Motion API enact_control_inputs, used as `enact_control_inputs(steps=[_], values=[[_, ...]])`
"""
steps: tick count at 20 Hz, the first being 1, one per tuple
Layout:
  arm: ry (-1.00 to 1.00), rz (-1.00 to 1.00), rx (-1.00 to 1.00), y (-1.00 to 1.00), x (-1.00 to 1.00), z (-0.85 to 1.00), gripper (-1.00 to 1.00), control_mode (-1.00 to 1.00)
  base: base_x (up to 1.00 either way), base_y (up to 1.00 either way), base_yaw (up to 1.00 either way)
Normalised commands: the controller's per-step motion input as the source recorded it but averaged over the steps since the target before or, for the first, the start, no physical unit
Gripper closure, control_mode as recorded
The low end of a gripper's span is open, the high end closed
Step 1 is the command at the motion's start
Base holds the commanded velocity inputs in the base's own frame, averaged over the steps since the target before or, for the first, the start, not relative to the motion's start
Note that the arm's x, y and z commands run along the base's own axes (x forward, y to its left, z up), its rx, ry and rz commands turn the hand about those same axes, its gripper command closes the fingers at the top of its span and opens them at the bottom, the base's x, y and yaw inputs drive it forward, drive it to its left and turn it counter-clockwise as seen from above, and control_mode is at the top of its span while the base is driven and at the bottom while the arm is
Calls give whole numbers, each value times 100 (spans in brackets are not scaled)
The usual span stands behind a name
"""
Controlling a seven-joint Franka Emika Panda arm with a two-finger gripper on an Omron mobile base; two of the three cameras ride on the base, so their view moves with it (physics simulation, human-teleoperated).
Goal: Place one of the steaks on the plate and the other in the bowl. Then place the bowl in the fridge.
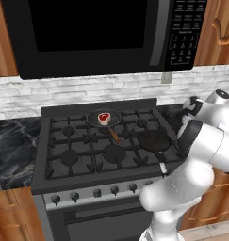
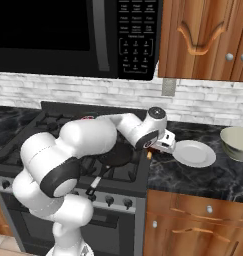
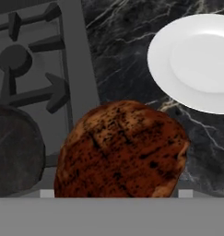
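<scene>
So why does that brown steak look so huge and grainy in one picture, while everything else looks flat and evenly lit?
In the hand view the dark steak sits right against the lens, so it looms large and its speckled texture looks coarse beside the plate. In the left base view the red steak is small but crisp. In the right base view, lighting is even, without glare, and shadows are soft.

We cannot read any words or numbers here. The big black microwave oven (image 2: 68, 35) above the grey stove has a panel of small buttons (image 2: 135, 42) with tiny pale marks on them, but they are too small and blurry for us to read. We see the same blurry button panel (image 1: 184, 33) from the other side too.
</scene>
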Motion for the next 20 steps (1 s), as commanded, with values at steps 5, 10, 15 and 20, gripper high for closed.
enact_control_inputs(steps=[5, 10, 15, 20], values=[[0, 0, 0, -61, 28, 0, 100, -100, 0, 0, 0], [1, 0, 2, -64, 39, 0, 100, -100, 0, 0, 0], [0, 0, 3, -57, 40, 0, 100, -100, 0, 0, 0], [3, 2, 4, -58, 53, -6, 100, -100, 0, 0, 0]])
